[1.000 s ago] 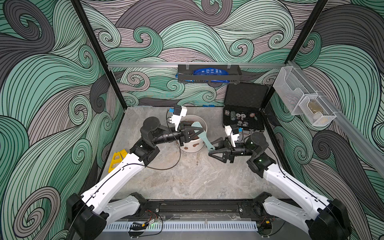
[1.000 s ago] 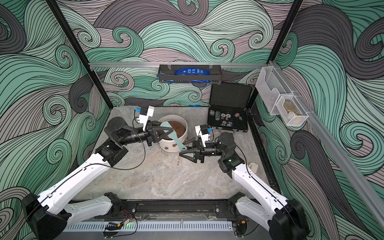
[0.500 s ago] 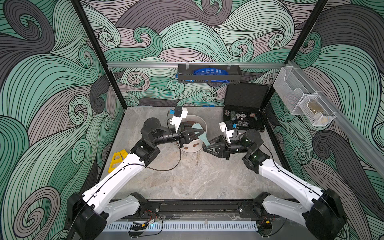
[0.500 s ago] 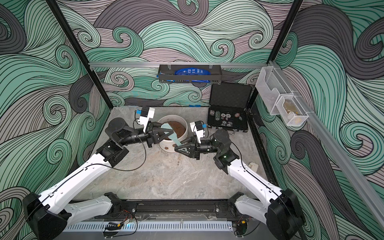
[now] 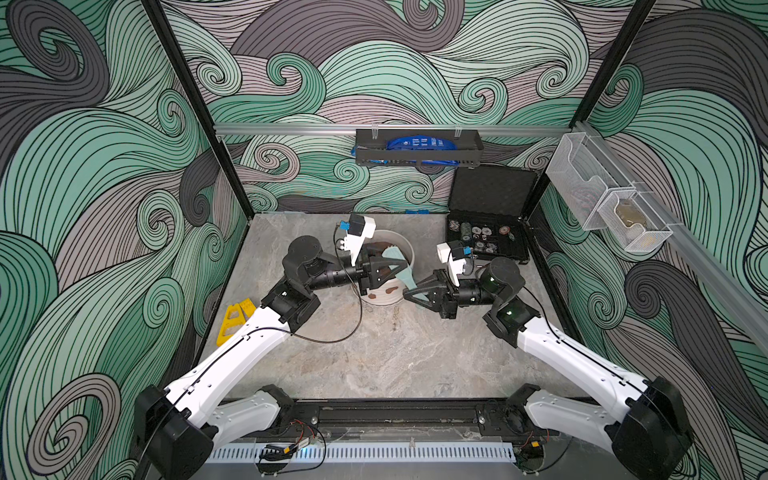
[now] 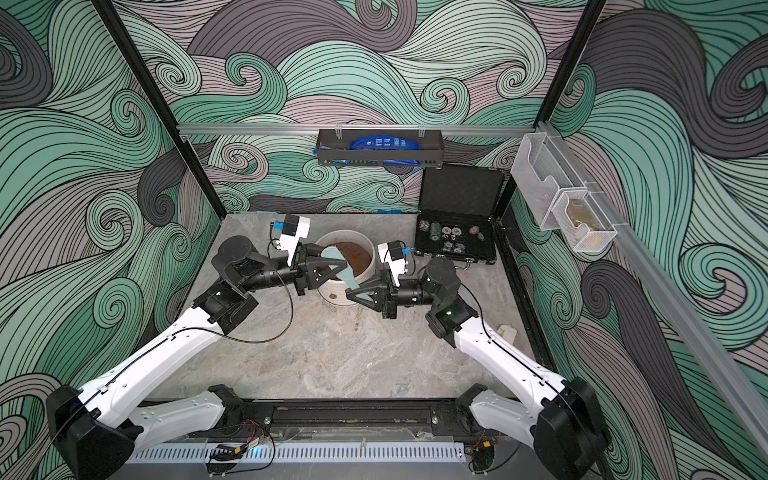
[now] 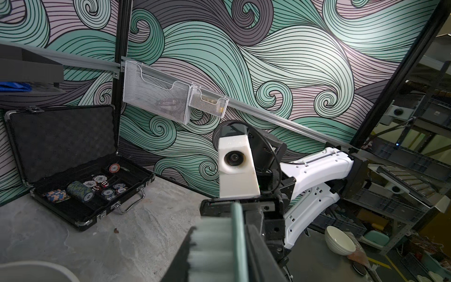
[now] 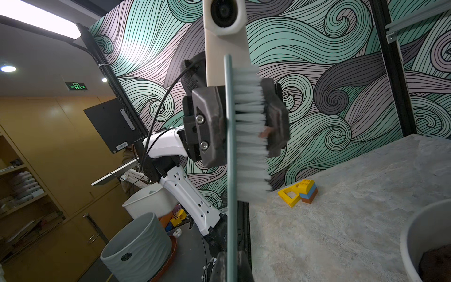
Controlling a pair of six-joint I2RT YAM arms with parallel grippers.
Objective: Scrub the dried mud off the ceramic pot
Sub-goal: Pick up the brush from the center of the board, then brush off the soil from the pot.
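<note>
The white ribbed ceramic pot (image 5: 388, 293) (image 6: 365, 240) stands mid-table with brown soil (image 6: 353, 255) inside. Reddish patches of dried mud (image 5: 374, 296) (image 6: 332, 296) cling to its front wall. A teal brush (image 5: 395, 253) (image 8: 246, 136) with white bristles hangs over the pot's front rim. My left gripper (image 5: 397, 268) (image 8: 240, 122) clasps the brush head, one finger on its back and one on the bristle tips. My right gripper (image 5: 409, 293) (image 8: 230, 268) is shut on the brush handle, just right of the pot.
An open black case of poker chips (image 5: 486, 241) lies at the back right. A yellow toy block (image 5: 235, 316) sits at the left edge. A small white object (image 6: 508, 332) lies by the right wall. A black shelf (image 5: 415, 149) and mesh baskets (image 5: 602, 199) hang on the walls.
My right gripper moved left towards the pot and closed on the brush handle. The left arm has barely moved and still has the brush head between its fingers.
</note>
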